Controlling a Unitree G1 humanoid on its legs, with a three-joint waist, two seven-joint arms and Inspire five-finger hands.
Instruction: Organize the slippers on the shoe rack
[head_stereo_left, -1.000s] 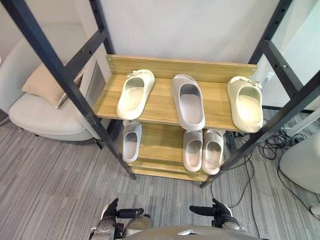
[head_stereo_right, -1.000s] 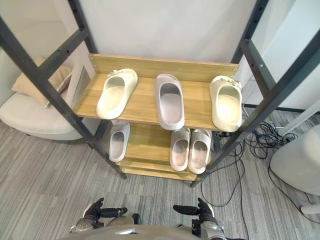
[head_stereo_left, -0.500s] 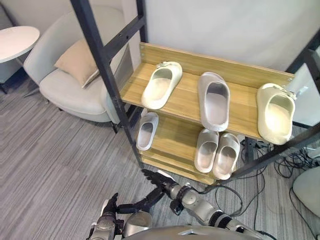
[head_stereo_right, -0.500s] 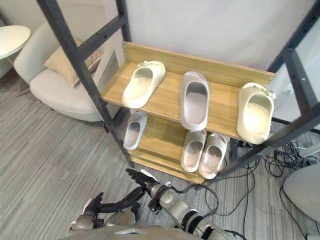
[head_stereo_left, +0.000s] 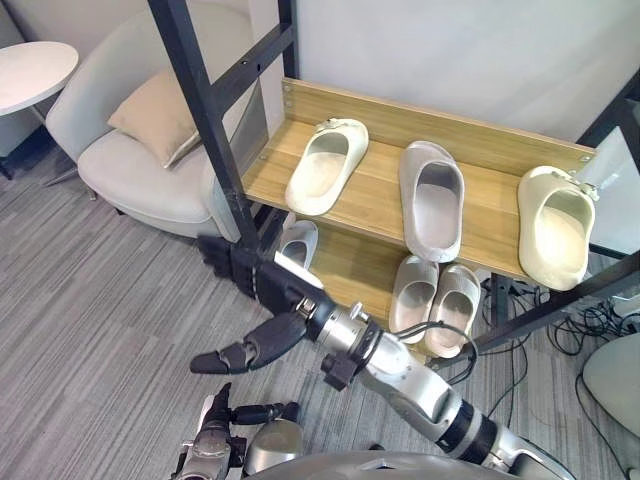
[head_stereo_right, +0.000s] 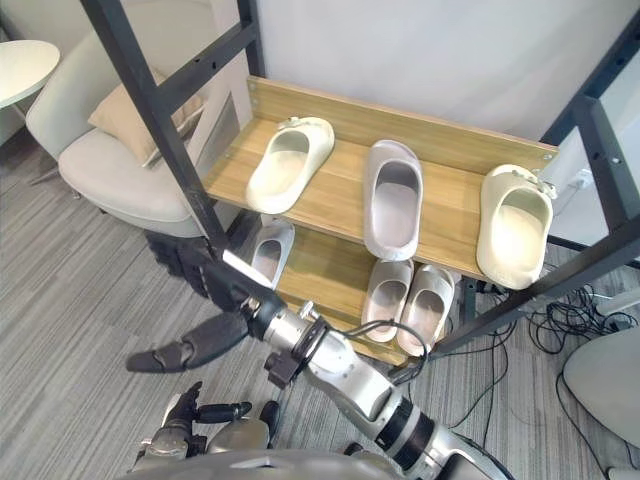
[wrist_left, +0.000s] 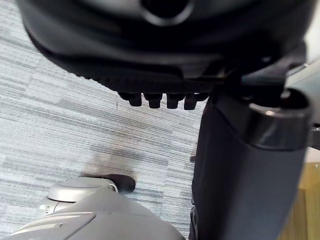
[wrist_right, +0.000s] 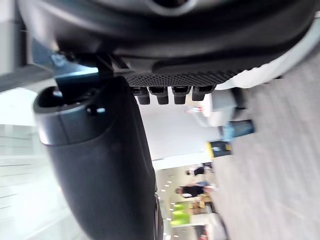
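right hand (head_stereo_left: 265, 290) way closer, fingers straight, empty; lone slipper (head_stereo_left: 297, 243) on lower shelf (head_stereo_left: 345, 270) just right of fingers, long axis near-far. left hand (head_stereo_left: 213, 447) low, relaxed.

Office-style lounge: a pale armchair (head_stereo_left: 140, 185) with a cushion (head_stereo_left: 155, 118) is sitting upper left on grey carpet (head_stereo_left: 80, 300) beside a round white table (head_stereo_left: 30, 72).

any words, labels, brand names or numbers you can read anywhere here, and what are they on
No text can be read.
On the left cream slipper and the right cream slipper on the upper shelf: a small strap ornament each, too small to show any print.
On the grey slipper: nothing, plain.
On the far-off coloured shapes in the right wrist view: too blurred to read.
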